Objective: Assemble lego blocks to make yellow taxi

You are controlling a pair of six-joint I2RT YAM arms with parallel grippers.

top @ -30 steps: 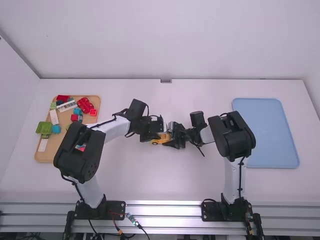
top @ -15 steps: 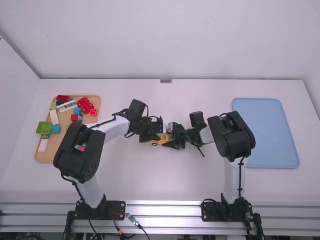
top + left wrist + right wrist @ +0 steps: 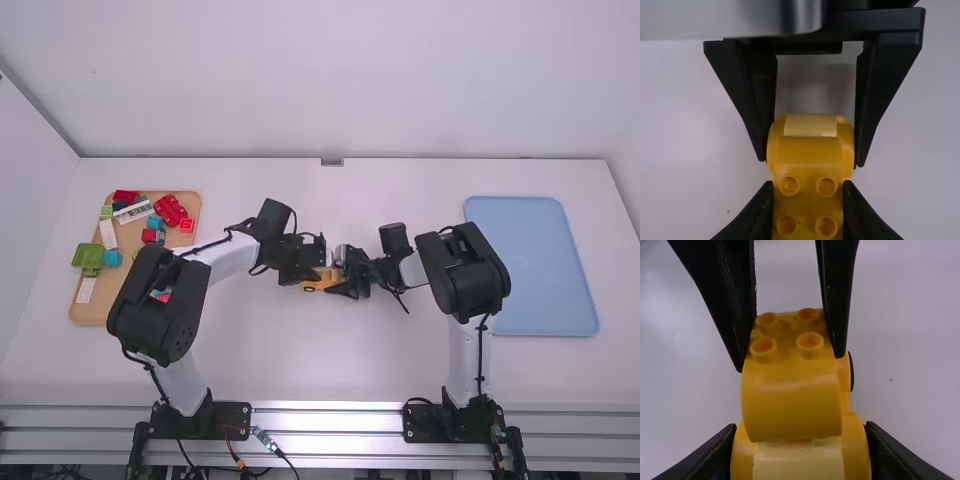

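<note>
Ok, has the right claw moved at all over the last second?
No, not that I can see. In the high view the right claw sits at the same spot, the same way left of the blue tray.

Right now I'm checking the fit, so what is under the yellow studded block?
Beneath the block is a yellow car base with a dark wheel; the surfaces between them are covered.

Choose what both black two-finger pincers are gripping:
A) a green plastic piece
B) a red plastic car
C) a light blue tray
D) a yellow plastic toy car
D: the left pincer clasps the studded end of the yellow plastic toy car, the right pincer the other end.
</note>
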